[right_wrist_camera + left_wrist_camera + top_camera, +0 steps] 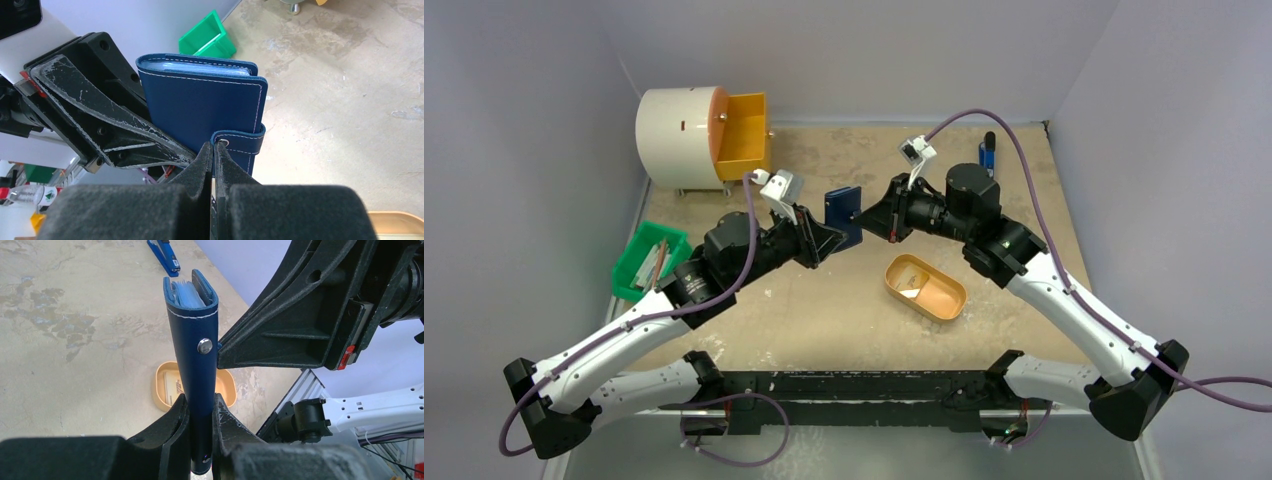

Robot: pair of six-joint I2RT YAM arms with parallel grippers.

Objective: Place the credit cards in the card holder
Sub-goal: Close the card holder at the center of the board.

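The navy card holder is held folded in the air between both arms. My left gripper is shut on its lower end, jaws pressed on both faces. Lighter blue inner pockets show at its top edge. My right gripper is shut on the snap tab, with its fingertips pinched at the tab's stud. A pale credit card lies in the orange oval tray; it also shows in the left wrist view. No other cards show.
A green bin with long sticks sits at the left; it also shows in the right wrist view. A white drum with an orange drawer stands at the back left. A blue tool lies at the back right.
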